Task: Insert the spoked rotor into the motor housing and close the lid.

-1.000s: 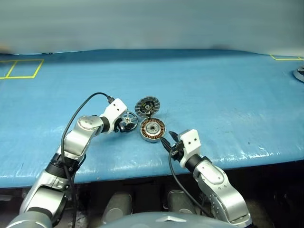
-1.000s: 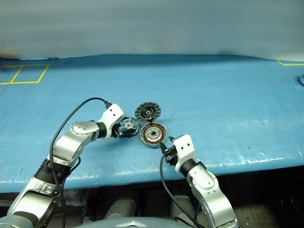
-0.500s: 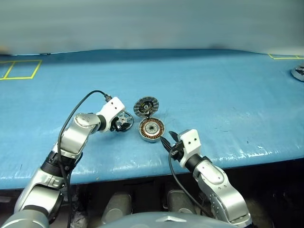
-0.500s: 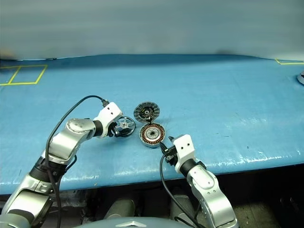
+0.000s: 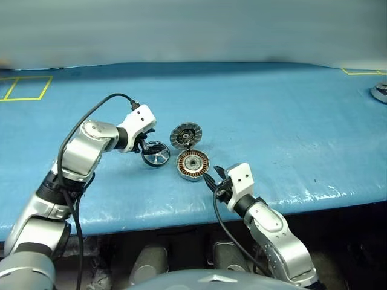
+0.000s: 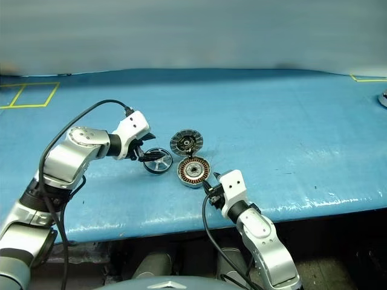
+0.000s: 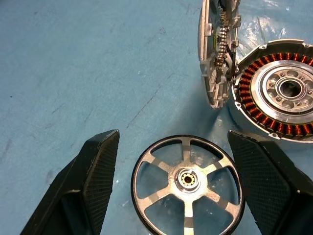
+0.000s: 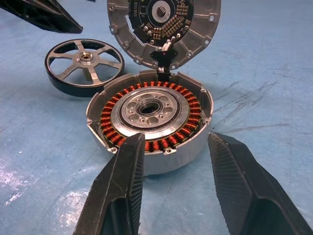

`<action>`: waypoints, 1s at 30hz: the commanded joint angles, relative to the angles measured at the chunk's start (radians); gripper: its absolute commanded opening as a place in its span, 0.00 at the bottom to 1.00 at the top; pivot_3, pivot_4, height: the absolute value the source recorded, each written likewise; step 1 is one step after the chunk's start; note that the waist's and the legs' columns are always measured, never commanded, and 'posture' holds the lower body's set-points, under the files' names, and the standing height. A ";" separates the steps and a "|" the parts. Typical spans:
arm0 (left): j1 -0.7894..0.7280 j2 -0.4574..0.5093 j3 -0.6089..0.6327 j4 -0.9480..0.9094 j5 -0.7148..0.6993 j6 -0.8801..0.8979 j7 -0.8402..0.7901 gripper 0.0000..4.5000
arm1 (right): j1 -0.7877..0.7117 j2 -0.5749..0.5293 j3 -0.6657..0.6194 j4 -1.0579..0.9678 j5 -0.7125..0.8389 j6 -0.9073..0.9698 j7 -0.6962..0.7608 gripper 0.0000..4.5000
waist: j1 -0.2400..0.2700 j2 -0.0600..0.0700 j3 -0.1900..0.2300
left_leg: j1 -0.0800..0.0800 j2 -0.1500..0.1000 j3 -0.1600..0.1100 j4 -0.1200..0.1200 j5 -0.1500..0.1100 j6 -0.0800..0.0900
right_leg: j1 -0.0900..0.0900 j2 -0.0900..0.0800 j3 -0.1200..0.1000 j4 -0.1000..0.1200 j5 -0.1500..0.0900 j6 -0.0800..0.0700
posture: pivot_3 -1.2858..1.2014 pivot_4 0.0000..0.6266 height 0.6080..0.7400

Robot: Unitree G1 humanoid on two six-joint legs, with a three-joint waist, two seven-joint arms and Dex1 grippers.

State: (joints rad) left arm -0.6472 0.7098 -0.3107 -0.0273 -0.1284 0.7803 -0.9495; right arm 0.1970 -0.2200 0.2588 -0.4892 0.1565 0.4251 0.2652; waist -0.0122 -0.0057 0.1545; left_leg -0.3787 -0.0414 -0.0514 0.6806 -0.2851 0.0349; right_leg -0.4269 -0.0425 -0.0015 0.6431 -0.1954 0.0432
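The spoked rotor (image 7: 186,182) lies flat on the blue table (image 5: 290,115) just beside the motor housing (image 5: 193,164), whose lid (image 5: 185,135) stands hinged open behind it; insertion has not begun. The left gripper (image 7: 173,193) hovers over the rotor with its fingers spread wide on either side, not touching it, so the step in hand looks like the pickup. The right gripper (image 8: 176,188) waits near the housing, fingers apart and empty
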 commanded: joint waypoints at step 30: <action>-0.080 0.014 -0.148 0.014 0.227 -0.138 -0.124 0.83 | 0.005 0.025 -0.006 -0.007 -0.007 -0.031 0.004 0.47 | -0.001 -0.001 0.001 | -0.001 0.000 0.001 0.001 -0.003 0.005 | -0.001 0.000 0.001 0.001 0.000 0.000 | 0.52 0.24 1.00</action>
State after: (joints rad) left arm -0.7290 0.7155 -0.4558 -0.0011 0.0842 0.6442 -1.0710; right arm 0.2081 -0.1974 0.2643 -0.4762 0.1455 0.4179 0.2635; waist -0.0129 -0.0069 0.1554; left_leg -0.3794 -0.0413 -0.0504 0.6814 -0.2878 0.0397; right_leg -0.4275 -0.0426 -0.0006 0.6437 -0.1956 0.0433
